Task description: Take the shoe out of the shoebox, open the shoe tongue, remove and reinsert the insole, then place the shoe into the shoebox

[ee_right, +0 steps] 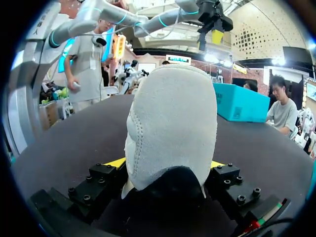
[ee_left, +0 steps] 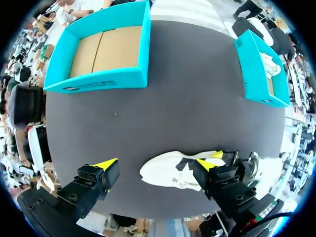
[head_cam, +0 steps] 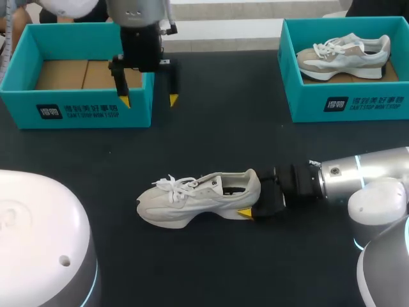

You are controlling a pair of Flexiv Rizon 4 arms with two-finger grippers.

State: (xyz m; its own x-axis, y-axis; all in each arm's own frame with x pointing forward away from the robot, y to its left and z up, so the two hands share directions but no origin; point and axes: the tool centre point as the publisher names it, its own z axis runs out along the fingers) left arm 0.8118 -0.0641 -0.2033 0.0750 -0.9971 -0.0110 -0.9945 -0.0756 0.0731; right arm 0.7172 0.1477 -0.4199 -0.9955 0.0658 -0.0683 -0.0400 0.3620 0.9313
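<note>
Place: I am working at a robot test bench.
Signs: black table [head_cam: 217, 141] is bearing left shoebox [head_cam: 77, 109] and right shoebox [head_cam: 358, 102], both teal.

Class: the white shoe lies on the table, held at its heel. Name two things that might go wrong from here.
The right gripper clamps the shoe only at its heel, so the shoe may twist or slip when the tongue is pulled. The loose laces lie beside the tongue; the open left gripper might snag them reaching in.

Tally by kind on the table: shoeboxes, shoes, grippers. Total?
Teal cardboard shoeboxes: 2 (empty box, box holding a shoe)
Shoes: 2 (off-white sneaker on the table, grey-and-white sneaker boxed)
Yellow-tipped grippers: 2 (left gripper, right gripper)
Total: 6
</note>
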